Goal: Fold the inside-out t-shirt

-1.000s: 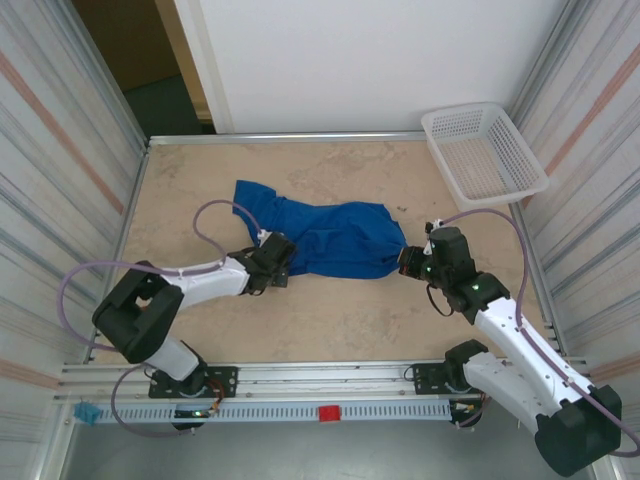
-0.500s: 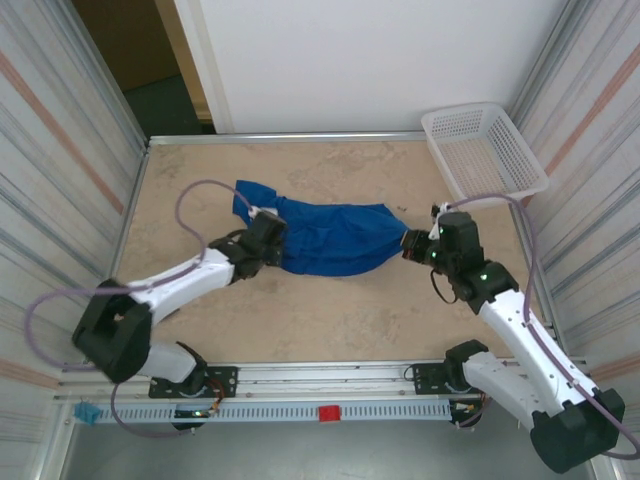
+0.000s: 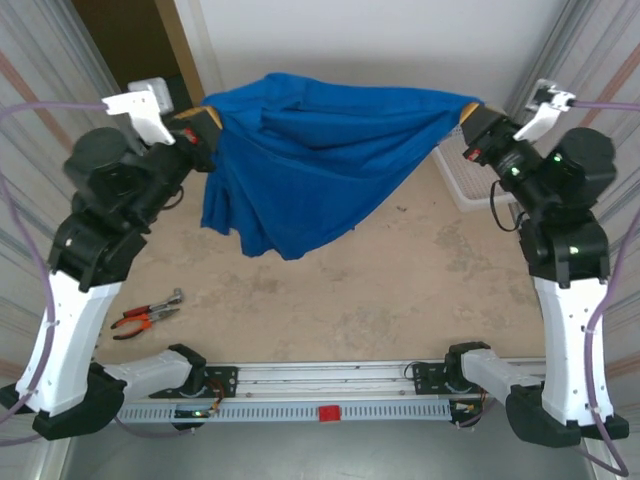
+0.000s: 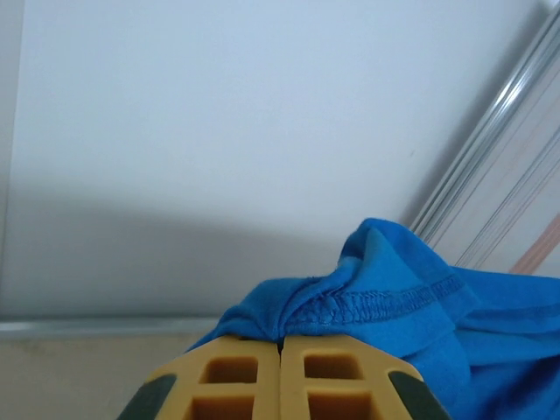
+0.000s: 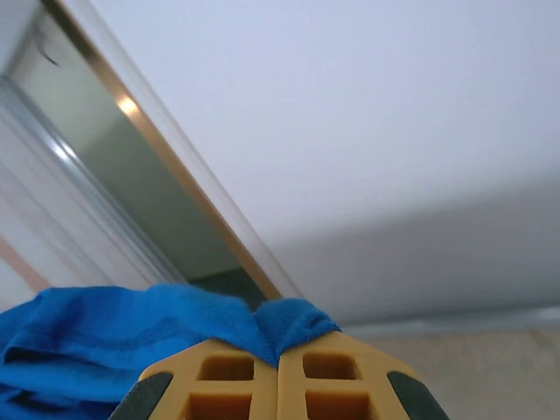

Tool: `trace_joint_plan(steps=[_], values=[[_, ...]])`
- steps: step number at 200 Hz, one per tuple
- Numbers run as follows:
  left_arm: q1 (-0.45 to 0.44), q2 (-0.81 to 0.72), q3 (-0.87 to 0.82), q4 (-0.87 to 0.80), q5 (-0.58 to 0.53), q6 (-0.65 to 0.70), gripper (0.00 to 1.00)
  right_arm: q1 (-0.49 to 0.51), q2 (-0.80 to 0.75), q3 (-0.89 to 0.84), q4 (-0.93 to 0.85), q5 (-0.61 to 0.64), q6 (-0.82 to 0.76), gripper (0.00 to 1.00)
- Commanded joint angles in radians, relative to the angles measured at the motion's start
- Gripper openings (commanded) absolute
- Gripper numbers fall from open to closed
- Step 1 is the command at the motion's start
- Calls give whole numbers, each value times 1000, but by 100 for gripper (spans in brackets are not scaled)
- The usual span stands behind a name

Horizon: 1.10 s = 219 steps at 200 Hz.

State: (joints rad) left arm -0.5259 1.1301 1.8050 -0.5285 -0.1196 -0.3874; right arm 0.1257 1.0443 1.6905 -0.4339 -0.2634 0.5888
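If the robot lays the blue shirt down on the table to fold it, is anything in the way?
Nothing visible lies on the table right under the hanging t-shirt. Pliers rest off to the near left, and the white basket sits at the far right edge. Both are off to the side, so they probably won't block it.

Royal-blue soft cloth t-shirt hung above the beige stone-pattern table, strung between the two grippers. Left gripper at far left, jaws closed on one edge; right gripper at far right, jaws closed on the opposite edge. Cloth sagged lowest left of centre. White plastic lattice basket sat in the far right corner, below the right gripper, partly behind the shirt. Red-handled metal pliers lay on the table at near left, beside the left arm. Both arm bases stood on the metal rail along the near edge.
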Motion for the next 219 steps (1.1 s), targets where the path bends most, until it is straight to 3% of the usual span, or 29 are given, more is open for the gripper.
trace_joint_plan(steps=[1,36,54,91,127,150,162,190,219], values=[[31,61,59,-38,6,43,0,-12,50,55,-14,-7,-37,0],[225,178,22,-41,180,-45,0,-14,153,13,31,-38,-18,0],[277,191,-71,-16,222,-81,0,-18,180,-21,35,-43,-18,0],[280,95,-381,57,302,-165,0,-19,145,-190,63,-74,-3,0],[242,-47,-802,102,301,-223,0,-2,11,-522,76,-79,14,0],[241,-115,-982,116,259,-237,35,36,-50,-724,93,-68,37,0],[235,-131,-1018,113,231,-219,46,65,-102,-800,90,-51,39,0],[176,-91,-987,78,154,-156,52,114,-147,-897,74,-4,41,0],[25,-13,-925,64,56,-100,51,123,-177,-916,61,19,42,0]])
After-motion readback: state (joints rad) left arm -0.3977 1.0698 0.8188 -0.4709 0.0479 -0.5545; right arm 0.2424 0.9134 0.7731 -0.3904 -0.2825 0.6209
